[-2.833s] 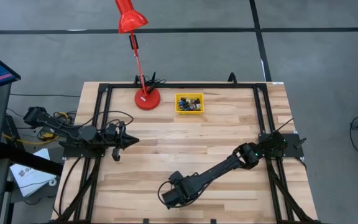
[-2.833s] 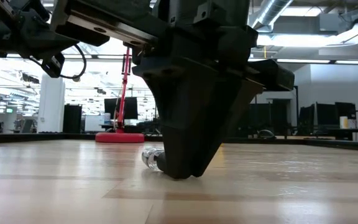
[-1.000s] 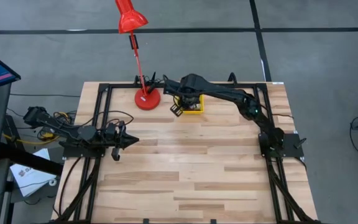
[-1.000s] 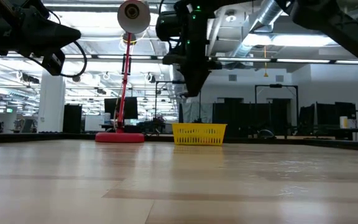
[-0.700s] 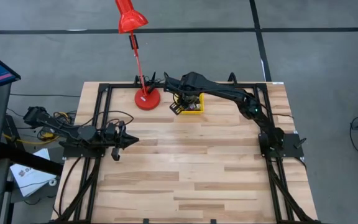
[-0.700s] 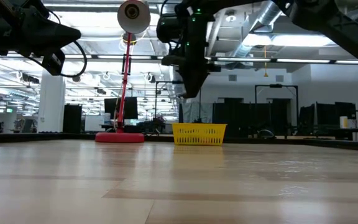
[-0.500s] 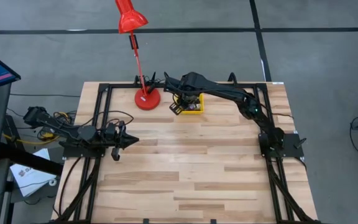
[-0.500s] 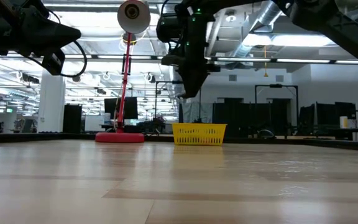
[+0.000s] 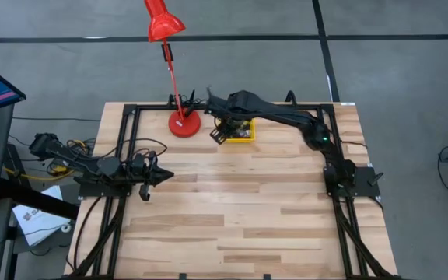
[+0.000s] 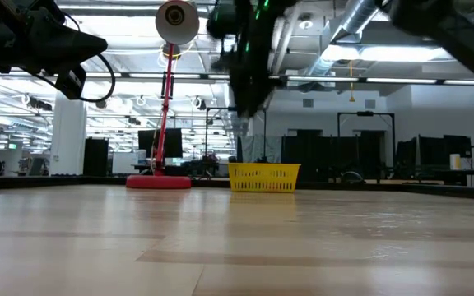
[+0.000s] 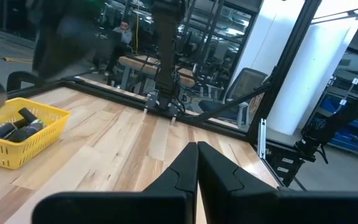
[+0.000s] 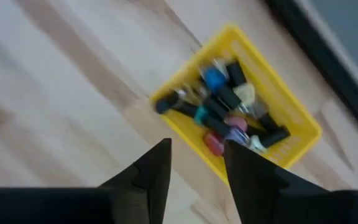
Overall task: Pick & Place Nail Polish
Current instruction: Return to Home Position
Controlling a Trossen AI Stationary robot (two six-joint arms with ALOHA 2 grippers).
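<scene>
Several tiny nail polish bottles (image 12: 225, 109) with dark caps, in teal, blue, pink and pale colours, lie heaped in a small yellow bin (image 12: 291, 146). The bin stands at the table's far middle (image 9: 246, 137) and also shows in the low view (image 10: 263, 177). My right gripper (image 12: 196, 168) is open and empty. It hangs above the bin's left near corner (image 9: 219, 135) and is well clear of the table in the low view (image 10: 243, 103). My left gripper (image 9: 164, 176) is shut and empty at the table's left side (image 11: 197, 163).
A red desk lamp stands with its round base (image 9: 183, 123) just left of the bin; its head (image 10: 176, 18) shows beside my right gripper. A black frame (image 9: 224, 106) runs along the far and side edges. The bare wooden top (image 9: 232, 210) stretches toward the near edge.
My right gripper has moved from the table's near middle to over the bin's left near corner, rising well clear of the table. The bottles and bin have kept still.
</scene>
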